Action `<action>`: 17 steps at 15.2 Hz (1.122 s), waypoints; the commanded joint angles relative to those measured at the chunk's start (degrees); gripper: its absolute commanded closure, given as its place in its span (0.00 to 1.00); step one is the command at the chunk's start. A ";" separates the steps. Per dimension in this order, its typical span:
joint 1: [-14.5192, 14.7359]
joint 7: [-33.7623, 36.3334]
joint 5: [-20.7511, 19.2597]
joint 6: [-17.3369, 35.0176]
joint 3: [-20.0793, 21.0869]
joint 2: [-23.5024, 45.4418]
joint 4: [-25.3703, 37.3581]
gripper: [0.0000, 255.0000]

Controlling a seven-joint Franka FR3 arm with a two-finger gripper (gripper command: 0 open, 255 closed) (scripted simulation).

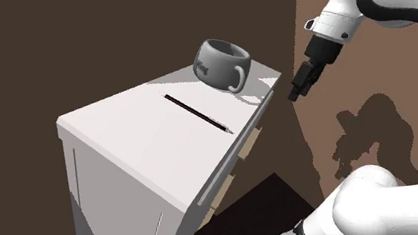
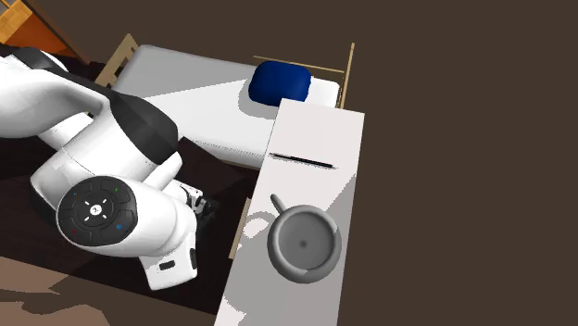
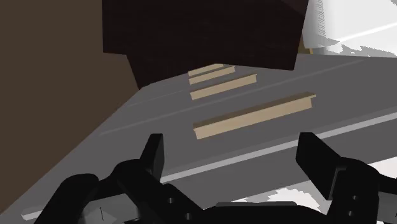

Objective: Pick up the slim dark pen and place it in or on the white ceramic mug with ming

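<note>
Though spread and empty, pincer [image 1: 297, 91] near grey mug [image 1: 223, 64] lettered "ing"; dark pen [image 1: 198, 113] on cabinet top [image 1: 126, 130].

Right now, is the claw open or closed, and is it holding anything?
Claw: open, holding nothing. The dark pen lies on the white cabinet, apart from it.

Slim dark pen [image 1: 198, 113] flat on white cabinet top; grey mug [image 1: 224, 64] upright nearby, apart.

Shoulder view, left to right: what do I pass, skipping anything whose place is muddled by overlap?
First the dark pen → black gripper → arm's shadow on the brown wall. The mug overlaps the pen's span, so it is left out.
</note>
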 commanded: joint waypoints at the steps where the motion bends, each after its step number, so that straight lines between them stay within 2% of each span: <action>1: 0.00 0.00 0.00 0.00 0.00 0.00 0.00 0.00; 9: 4.71 6.82 7.02 2.05 9.36 2.64 1.81 0.00; 17: 8.60 13.54 12.35 4.77 18.67 8.24 6.68 0.00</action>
